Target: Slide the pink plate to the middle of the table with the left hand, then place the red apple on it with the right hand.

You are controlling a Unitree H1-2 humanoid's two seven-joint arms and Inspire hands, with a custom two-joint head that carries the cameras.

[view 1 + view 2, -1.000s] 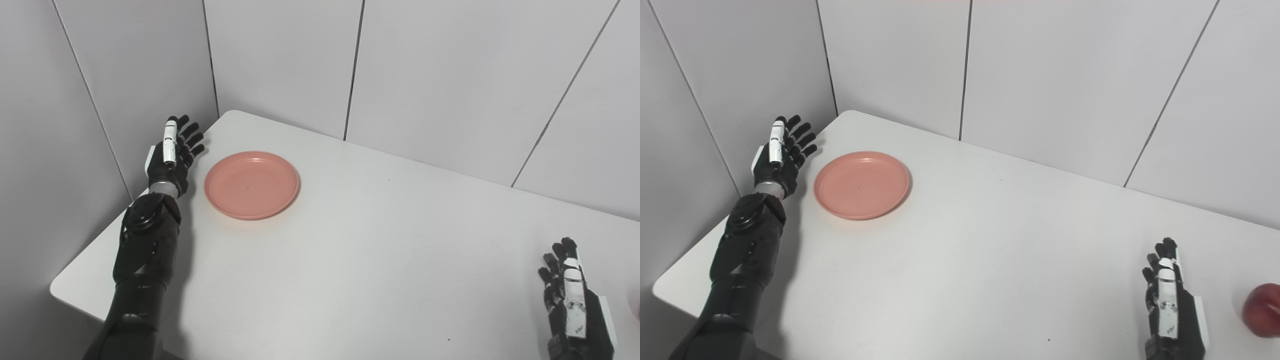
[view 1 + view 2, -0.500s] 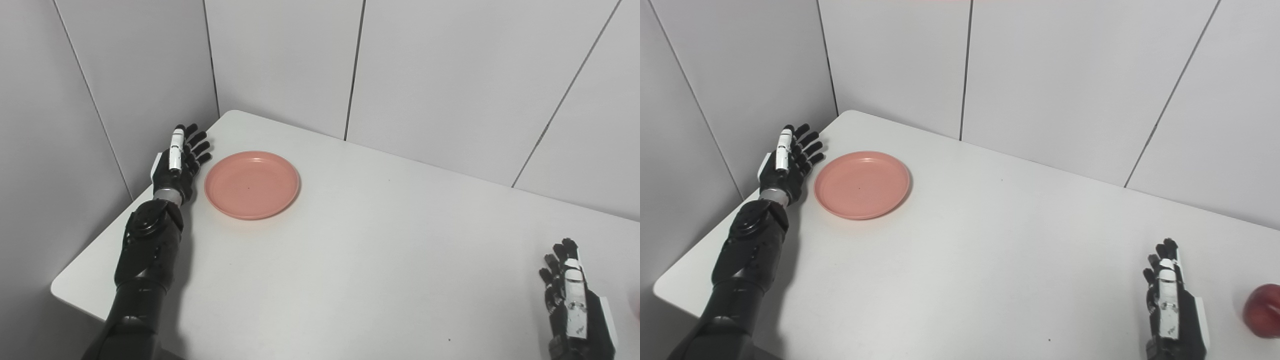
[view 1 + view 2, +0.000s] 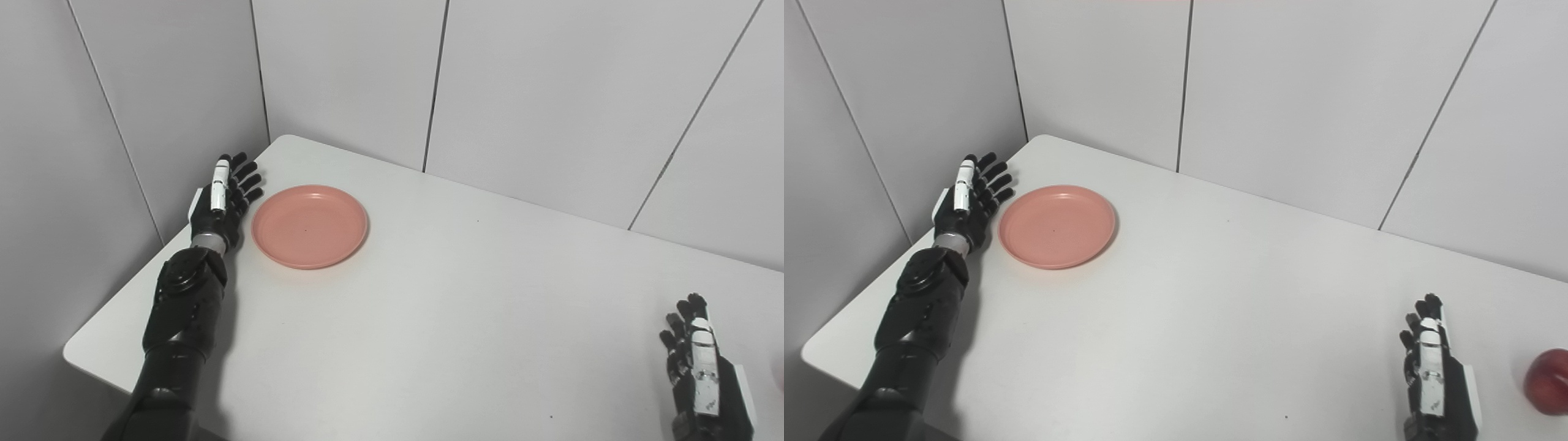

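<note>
A pink plate [image 3: 309,226] lies flat near the table's far left corner. My left hand [image 3: 222,201] stands on edge just left of the plate's rim, open, fingers straight and pointing away from me; I cannot tell whether it touches the rim. At the bottom right my right hand [image 3: 1434,373] rests open with nothing in it. The red apple [image 3: 1546,381] sits on the table right of that hand, cut by the picture's edge in the right eye view, with a clear gap between them.
The white table [image 3: 465,306] has a rounded near-left corner [image 3: 76,355] and a left edge close to the grey wall panels [image 3: 153,92]. Walls also run along the table's far side.
My left hand has moved right and slightly down toward the plate's left rim, closing the gap. The plate, apple and right hand have stayed put.
</note>
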